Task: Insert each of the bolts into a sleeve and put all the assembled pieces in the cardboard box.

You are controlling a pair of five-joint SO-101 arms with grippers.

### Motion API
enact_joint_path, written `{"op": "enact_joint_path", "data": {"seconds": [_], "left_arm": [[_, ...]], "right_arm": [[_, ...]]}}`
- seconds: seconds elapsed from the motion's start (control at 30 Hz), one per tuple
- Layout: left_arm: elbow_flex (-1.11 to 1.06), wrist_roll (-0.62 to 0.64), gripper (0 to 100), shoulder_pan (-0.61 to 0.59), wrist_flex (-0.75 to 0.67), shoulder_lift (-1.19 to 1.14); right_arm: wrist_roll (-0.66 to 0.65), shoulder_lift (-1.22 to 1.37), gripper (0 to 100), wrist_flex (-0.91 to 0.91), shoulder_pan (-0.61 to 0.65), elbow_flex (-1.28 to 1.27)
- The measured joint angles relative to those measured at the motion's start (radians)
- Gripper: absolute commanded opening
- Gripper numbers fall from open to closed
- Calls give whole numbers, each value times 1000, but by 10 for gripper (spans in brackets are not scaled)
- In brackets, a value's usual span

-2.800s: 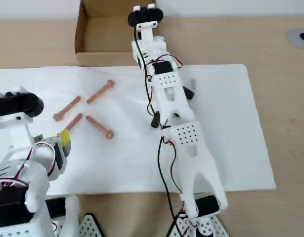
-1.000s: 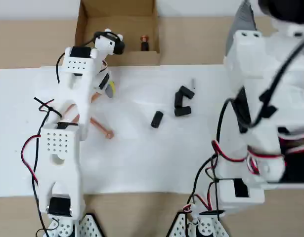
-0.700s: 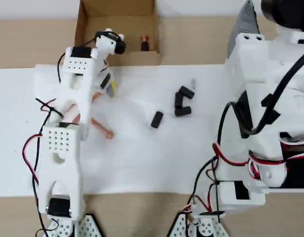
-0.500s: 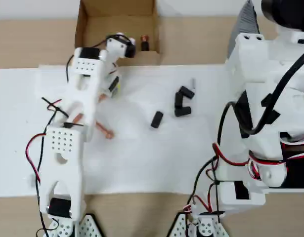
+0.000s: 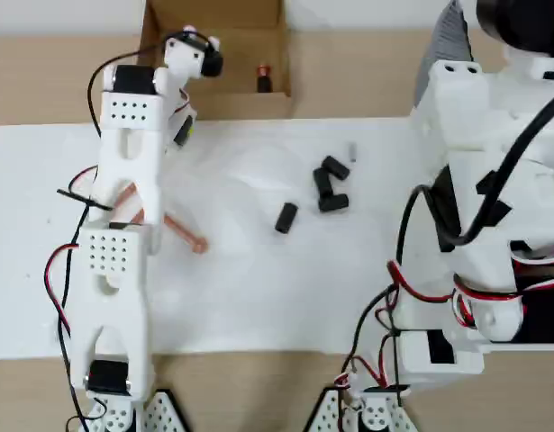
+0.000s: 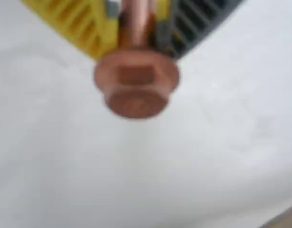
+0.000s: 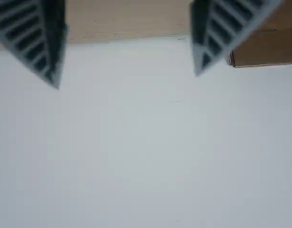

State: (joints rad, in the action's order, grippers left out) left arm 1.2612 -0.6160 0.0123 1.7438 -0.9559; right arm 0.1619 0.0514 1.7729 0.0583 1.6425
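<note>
White mat (image 5: 258, 297), left end effector (image 6: 136, 26) gripping bolt (image 6: 136, 85) — shank cropped

White plastic left arm (image 5: 123, 189) had dotted plates (image 5: 105, 256), one yellow ribbed finger (image 6: 74, 23), one dark ribbed finger (image 6: 202, 16), right arm (image 5: 493, 117) was white and bulkier, with grey ribbed fingers (image 7: 36, 33), red and black cables (image 5: 412, 286) ran on both.
</note>
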Motion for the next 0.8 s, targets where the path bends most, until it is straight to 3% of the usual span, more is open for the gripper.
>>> {"op": "enact_joint_path", "data": {"seconds": [0.17,0.33,0.5,0.8], "left_arm": [[-37,0,8,0,3,44],[-72,25,8,20,5,184],[-137,72,8,66,5,387],[-256,167,9,118,5,812]], "right_arm": [[0,-8,217,0,0,-101],[0,-9,209,2,0,-414],[0,-15,129,-6,0,-732],[0,-109,126,-86,48,-1320]]}}
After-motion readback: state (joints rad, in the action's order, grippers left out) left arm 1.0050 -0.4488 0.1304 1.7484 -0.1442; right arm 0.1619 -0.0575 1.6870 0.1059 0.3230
